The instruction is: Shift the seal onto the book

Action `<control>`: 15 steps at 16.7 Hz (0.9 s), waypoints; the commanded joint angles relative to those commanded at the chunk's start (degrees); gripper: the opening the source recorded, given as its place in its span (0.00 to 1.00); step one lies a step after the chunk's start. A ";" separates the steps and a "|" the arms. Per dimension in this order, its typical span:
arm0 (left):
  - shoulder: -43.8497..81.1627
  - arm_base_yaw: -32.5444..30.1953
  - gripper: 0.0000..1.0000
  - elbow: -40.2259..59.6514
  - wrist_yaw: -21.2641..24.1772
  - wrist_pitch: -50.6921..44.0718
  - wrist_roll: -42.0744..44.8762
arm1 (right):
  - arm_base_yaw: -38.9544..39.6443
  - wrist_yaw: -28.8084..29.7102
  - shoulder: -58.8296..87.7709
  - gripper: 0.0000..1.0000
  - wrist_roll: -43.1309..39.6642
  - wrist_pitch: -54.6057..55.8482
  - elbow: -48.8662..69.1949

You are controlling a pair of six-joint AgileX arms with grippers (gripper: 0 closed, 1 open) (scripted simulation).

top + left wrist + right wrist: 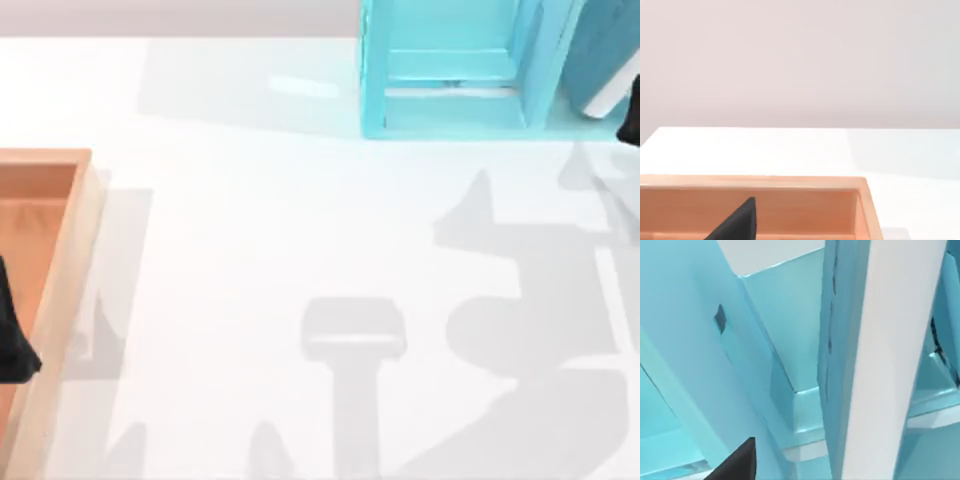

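Observation:
The seal is out of view. The book (608,45), teal with a white page edge, stands at the far right back corner, leaning inside the right compartment of the light-blue shelf unit (450,70). My right gripper (632,112) is a dark shape at the right edge, just in front of the book. In the right wrist view a dark part of that gripper (737,464) sits very close to the book's white page edge (890,360) and the shelf's blue panels (700,340). My left gripper (12,335) hangs over the wooden tray (62,270) at the left edge.
The wooden tray (790,182) has a raised rim, and part of the left gripper (737,224) shows above its inside. The white table (300,230) spreads between the tray and the shelf unit, with the arms' shadows across its front half.

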 joint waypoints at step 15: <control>0.00 0.00 1.00 0.00 0.00 0.00 0.00 | 0.22 0.20 13.18 1.00 1.91 1.71 12.74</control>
